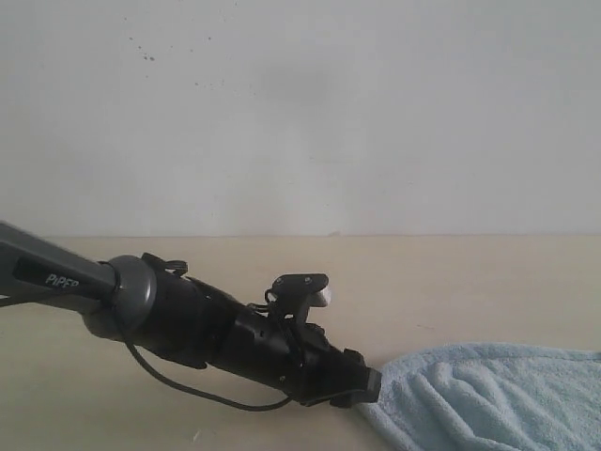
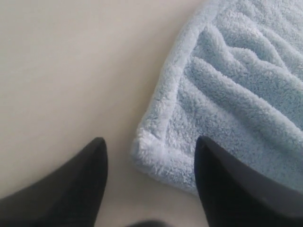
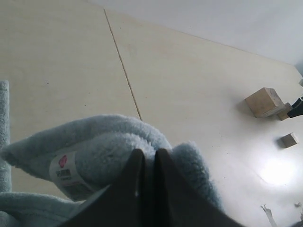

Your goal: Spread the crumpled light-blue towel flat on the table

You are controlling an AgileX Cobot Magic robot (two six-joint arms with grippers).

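Left wrist view: towel [image 2: 236, 94] corner flat on table [image 2: 71, 71] at lower centre, rest ridged
left gripper [image 2: 150, 140] gapes wide over it; right gripper [image 3: 147, 153] pinches a bunched fold; I'd guess halfway

Beige table [image 1: 470, 282], blue towel [image 1: 488, 395], wooden blocks [image 3: 264, 101]

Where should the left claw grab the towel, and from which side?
Probably the hemmed corner of the towel, which lies flat inside the open left claw. Come in low from the bare table side, since the rolled hem there looks thick and free.
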